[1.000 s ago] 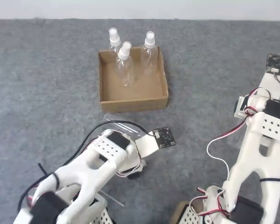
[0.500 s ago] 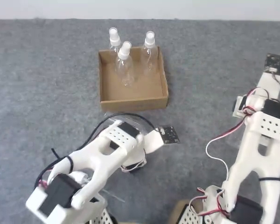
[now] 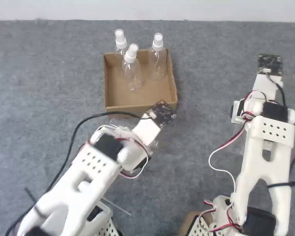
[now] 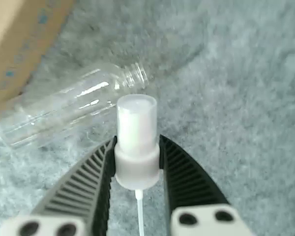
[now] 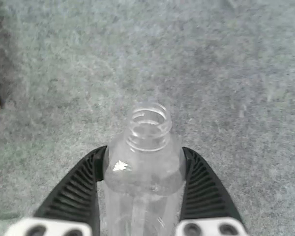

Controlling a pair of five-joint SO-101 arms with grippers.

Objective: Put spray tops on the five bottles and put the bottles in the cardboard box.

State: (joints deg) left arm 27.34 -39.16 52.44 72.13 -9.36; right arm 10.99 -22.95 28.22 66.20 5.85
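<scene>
The left end effector (image 4: 136,147) grips one spray top (image 4: 136,130); just beyond its tips one uncapped bottle (image 4: 69,115) lies on the surface (image 4: 246,73). The right end effector (image 5: 143,155) clamps a second uncapped bottle (image 5: 146,174). Three capped bottles (image 3: 131,66) stand in the cardboard box (image 3: 140,105), farther ahead of the left one.

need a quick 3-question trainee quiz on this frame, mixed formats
1. True or false: the left gripper is shut on a spray top.
2. Relative to the cardboard box, the lying bottle rests: A inside it; B on the carpet beside it; C on top of it.
3. Fill in: the neck of the held bottle in the right gripper is ____.
Key: 1 true; 2 B; 3 open (no top).
</scene>
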